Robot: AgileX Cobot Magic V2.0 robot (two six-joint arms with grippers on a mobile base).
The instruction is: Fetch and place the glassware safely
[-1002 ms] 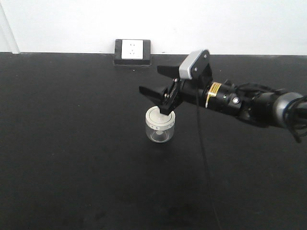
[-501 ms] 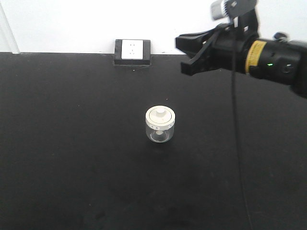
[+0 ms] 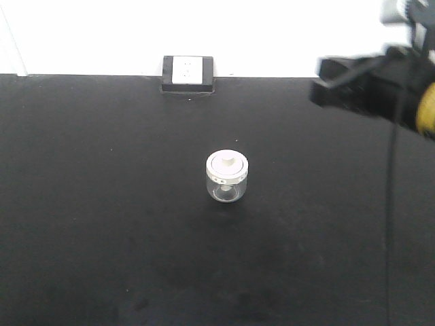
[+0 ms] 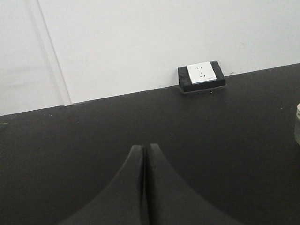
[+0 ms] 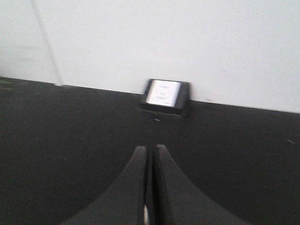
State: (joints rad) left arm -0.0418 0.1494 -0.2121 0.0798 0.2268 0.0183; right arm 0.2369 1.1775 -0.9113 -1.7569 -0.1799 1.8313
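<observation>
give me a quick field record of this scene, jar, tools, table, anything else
jar: upright, lid on, mid-table, nothing touching it
lid: cream-white, knob on top
right tool: shut, empty, raised at upper right in the front view, blurred
left tool: shut, empty, above the table
table: black
socket: white in black housing, at the wall

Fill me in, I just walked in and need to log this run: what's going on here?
Nothing is being held right now. The jar stands upright on the black table, lid on, alone in the middle. The right gripper is shut and empty, up at the right edge of the front view, clear of the jar. The left gripper is shut too, pointing toward the wall socket.
</observation>
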